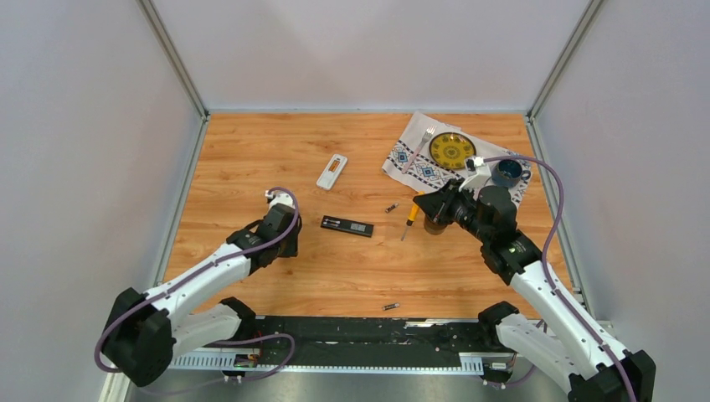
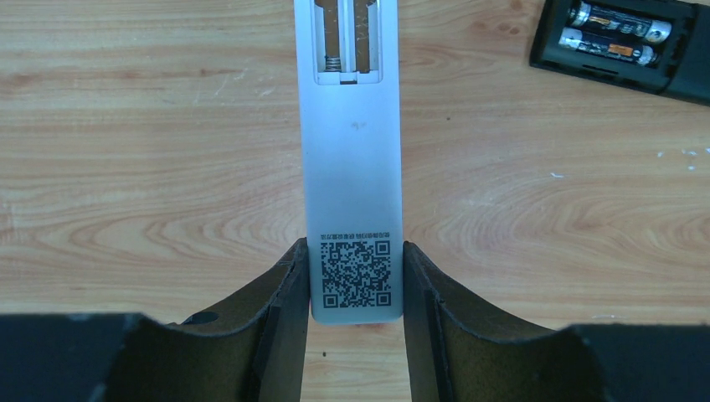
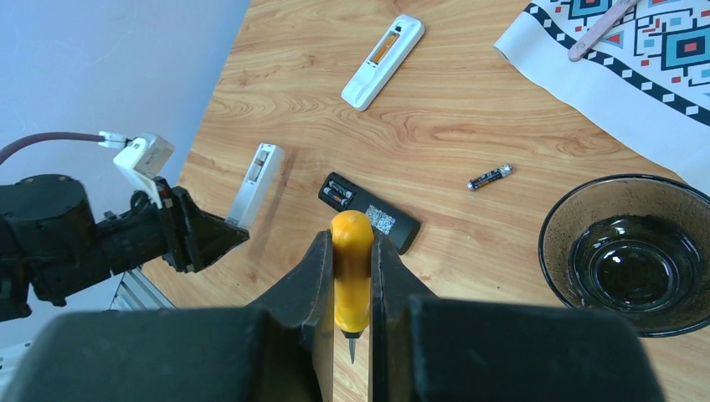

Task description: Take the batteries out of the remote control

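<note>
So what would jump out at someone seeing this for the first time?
The left end effector clamps a white remote whose open battery bay looks empty. The right end effector grips a yellow screwdriver near the black remote, mid-table, with two batteries inside. One loose battery lies nearby.

Obs., for your log: both arms are built alike. On the left arm and right arm you have white shells on the long links and black housings at the joints and bases. A purple-grey cable runs along each arm up to the wrist. A small white box sits on the left wrist. On the left claw and right claw, the fingers are matte black wedges with flat inner faces.
</note>
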You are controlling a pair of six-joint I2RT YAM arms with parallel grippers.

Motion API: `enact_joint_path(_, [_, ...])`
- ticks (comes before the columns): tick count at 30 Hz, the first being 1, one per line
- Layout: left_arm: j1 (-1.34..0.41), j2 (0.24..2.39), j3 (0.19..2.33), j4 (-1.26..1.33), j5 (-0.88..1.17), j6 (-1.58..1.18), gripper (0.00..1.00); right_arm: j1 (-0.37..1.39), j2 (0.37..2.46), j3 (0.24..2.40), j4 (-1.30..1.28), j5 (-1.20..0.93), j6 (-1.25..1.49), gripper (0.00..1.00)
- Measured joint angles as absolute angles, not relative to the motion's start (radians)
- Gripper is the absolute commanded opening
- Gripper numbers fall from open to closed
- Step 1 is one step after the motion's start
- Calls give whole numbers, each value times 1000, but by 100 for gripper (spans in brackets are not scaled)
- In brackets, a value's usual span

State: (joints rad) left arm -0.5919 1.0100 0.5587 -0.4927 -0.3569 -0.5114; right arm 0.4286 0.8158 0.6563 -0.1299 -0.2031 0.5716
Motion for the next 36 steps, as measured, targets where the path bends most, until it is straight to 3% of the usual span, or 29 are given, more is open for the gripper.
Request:
enact_joint_path(14, [-506,1360,672,-434,-255,-474,7,427,838,653,-125,-216,571,0])
enact_joint_path(17, [-499,1423,706,-434,-243,-461,16,423,838,653,-122,-219,571,0])
enact_joint_path(21, [-496,1429,711,-406,-214,-447,57,420,838,653,-122,-220,571,0])
enact_joint_path(22, [-496,1423,707,-394,-207,-443,61,419,838,653,-122,-221,571,0])
enact_joint_path(31, [-496,1207,657,-393,-206,-416,74,415,837,651,-115,-231,571,0])
enact_joint_path(36, [-496,1007,620,-401,-177,-402,74,414,837,648,-110,-237,571,0])
